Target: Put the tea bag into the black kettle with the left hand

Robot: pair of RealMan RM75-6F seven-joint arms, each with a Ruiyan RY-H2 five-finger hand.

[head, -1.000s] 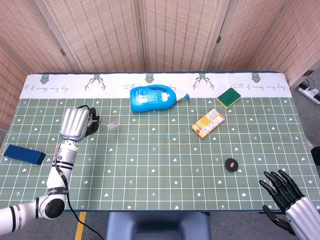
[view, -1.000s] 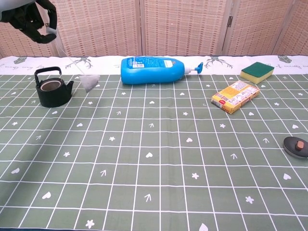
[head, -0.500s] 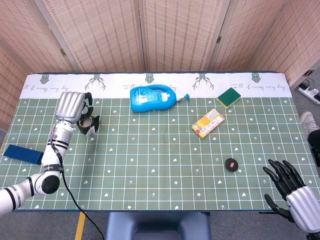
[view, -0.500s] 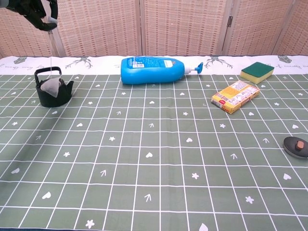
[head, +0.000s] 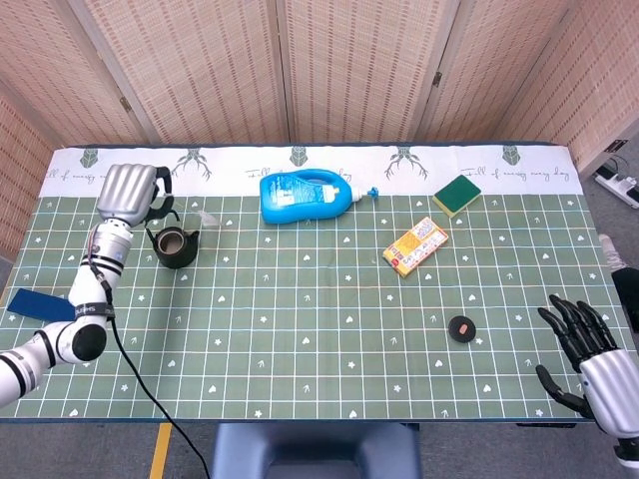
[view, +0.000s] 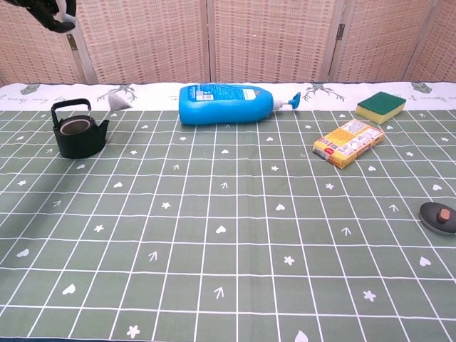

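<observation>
- Your right hand (head: 589,351) is hovering with fingers spread wide and holding nothing, at the table's (head: 319,329) near right edge; one lid (head: 461,328) is lying to its left.
- Open cloth is stretching leftward toward your left hand (head: 128,192).
- That hand is pinching the string; the one tea bag (view: 118,103) is dangling just right of it, beside the one black kettle (view: 77,131), not inside.

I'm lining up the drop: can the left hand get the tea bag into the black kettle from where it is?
Probably yes. The left hand is raised just behind the black kettle, whose mouth shows open with nothing over it. The tea bag hangs off to the side, not above the opening, so it needs re-centring.
</observation>
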